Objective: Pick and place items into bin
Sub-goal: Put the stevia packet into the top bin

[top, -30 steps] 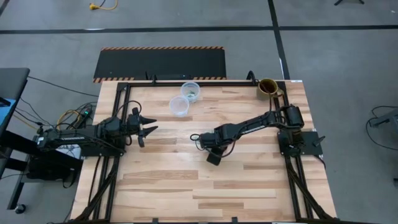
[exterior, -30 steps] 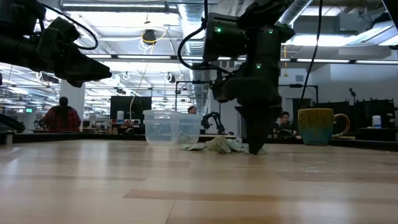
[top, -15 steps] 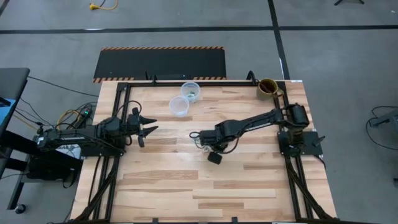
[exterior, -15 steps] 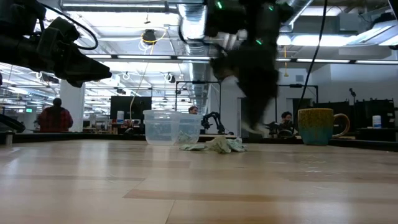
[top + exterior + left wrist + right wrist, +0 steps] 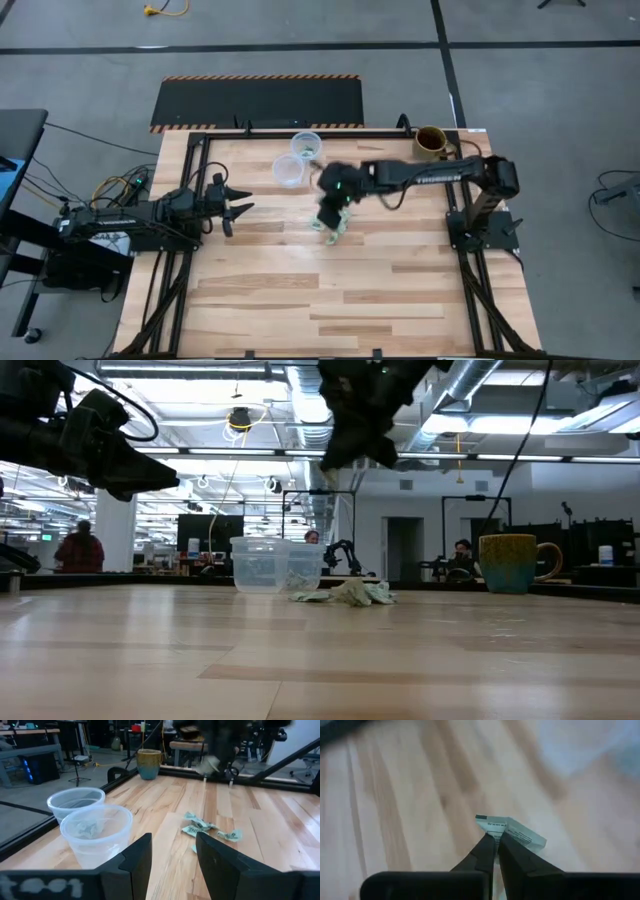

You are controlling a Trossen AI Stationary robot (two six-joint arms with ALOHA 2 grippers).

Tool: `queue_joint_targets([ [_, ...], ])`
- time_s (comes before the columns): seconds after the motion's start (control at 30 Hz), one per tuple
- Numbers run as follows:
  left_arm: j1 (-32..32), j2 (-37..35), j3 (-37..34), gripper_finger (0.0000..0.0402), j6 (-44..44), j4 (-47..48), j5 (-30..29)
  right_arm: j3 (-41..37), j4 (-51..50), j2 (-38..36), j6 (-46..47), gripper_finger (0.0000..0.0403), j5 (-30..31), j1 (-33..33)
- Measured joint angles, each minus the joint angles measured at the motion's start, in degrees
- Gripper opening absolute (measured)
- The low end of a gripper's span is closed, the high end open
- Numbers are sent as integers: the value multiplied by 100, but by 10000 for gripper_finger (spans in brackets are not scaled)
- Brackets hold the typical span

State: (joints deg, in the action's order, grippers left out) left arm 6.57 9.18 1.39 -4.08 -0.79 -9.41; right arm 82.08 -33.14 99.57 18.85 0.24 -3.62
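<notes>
Right wrist view: right end effector [image 5: 495, 840] pinches one wrapped piece [image 5: 512, 831] above the desk [image 5: 400, 290]. Left end effector [image 5: 243, 206] hovers agape at the left edge. More wrapped pieces [image 5: 207, 829] lie mid-desk, two clear cups [image 5: 297, 158] beyond, then a mug [image 5: 430, 139].

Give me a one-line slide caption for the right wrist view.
Right gripper shut on one wrapped piece, carried above the wooden table.

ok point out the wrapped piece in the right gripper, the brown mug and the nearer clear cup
wrapped piece [image 5: 512, 832], right wrist view, its white printed face
brown mug [image 5: 508, 563], low view, its body
nearer clear cup [image 5: 96, 834], left wrist view, its side wall
</notes>
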Motion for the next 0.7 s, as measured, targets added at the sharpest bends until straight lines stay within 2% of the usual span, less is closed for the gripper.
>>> queue_joint_targets([
  [0.13,0,6,2,143,0,1,0,2,596,-103,-327,5,-160,-557],
  [0.4,0,8,2,143,0,4,2,-9,1236,40,-574,10,-1288,-1751],
  [0.7,0,19,2,143,0,4,3,9,2145,567,-688,9,-2372,-2423],
])
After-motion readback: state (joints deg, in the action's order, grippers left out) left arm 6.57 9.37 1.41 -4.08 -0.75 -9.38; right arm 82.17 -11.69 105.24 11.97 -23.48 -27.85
